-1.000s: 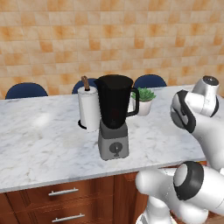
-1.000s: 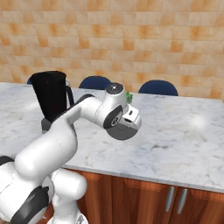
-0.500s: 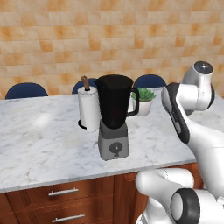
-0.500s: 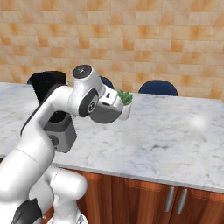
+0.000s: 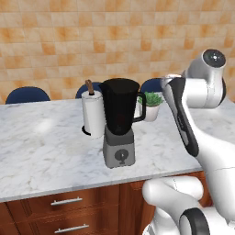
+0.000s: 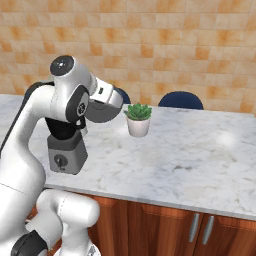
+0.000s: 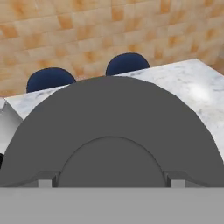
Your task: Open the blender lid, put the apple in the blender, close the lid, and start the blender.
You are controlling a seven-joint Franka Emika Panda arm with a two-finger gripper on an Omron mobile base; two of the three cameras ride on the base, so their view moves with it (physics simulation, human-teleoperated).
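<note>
The blender [image 5: 120,124] stands near the front edge of the marble counter [image 5: 41,151], its black jar open at the top, a paper-towel roll [image 5: 93,114] just beside it. In the hand view, the gripper holds the dark grey blender lid [image 7: 111,131] close against the camera.
</note>
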